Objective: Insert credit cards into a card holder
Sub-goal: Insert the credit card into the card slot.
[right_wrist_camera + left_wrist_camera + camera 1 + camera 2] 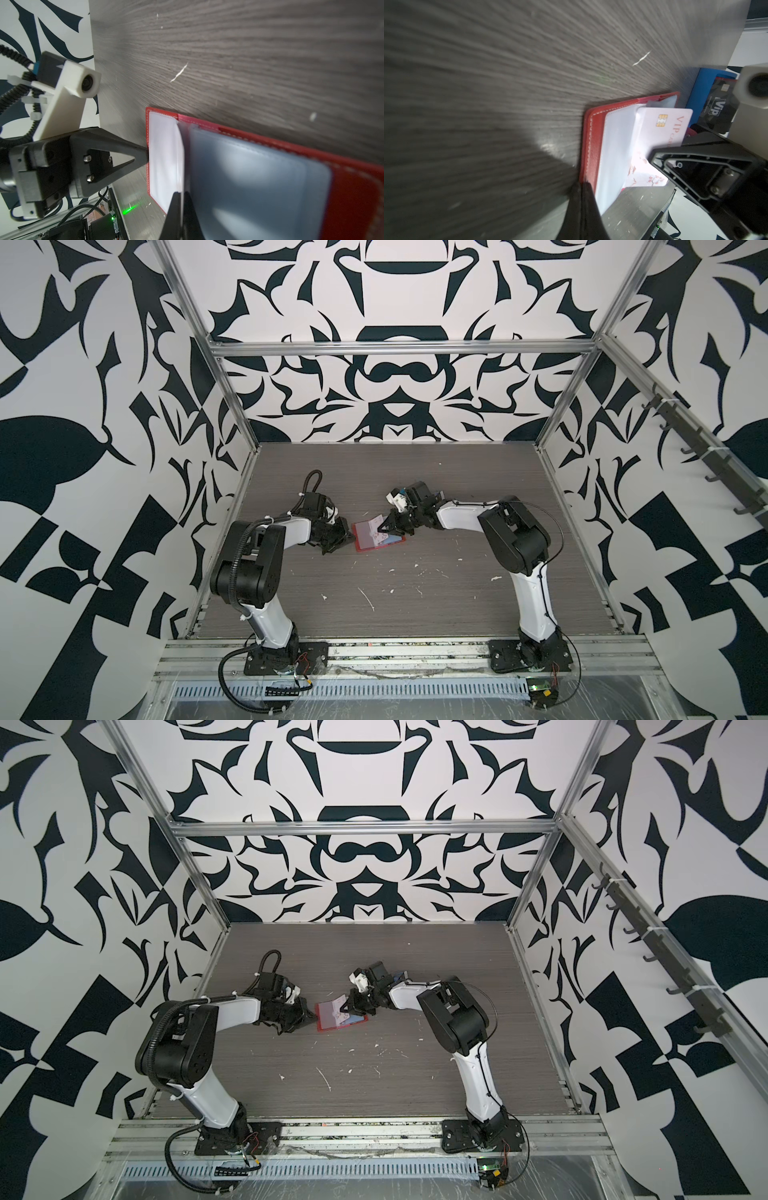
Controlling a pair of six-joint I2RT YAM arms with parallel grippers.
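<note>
The card holder (365, 540) lies open and flat at the centre of the desk (374, 472) in both top views, red cover down and clear sleeves (249, 176) facing up, with one leaf lifted off the stack. A pale credit card (662, 126) with a gold chip stands over the holder's middle, tilted rather than flat. In the left wrist view its long axis runs from upper frame to lower frame, roughly parallel to the holder's stitched edge, and its left long edge meets the raised sleeve. Whether that edge is already inside a pocket I cannot tell. The right end effector (389, 526) comes in from the right of the top view and is clamped on the card's opposite long edge. The card therefore lies between it and the sleeve mouth, and the push, as I judge it, goes toward frame left. The left end effector (350, 537) has its jaws together, with the tip touching the holder's left edge in the top view. It seems to pin the cover, though a pinch cannot be confirmed. The right arm is the one placed to do the insertion. Beyond the holder, in the upper right of the left wrist view, a blue stand (699, 93) carries a dark card (718, 108).
</note>
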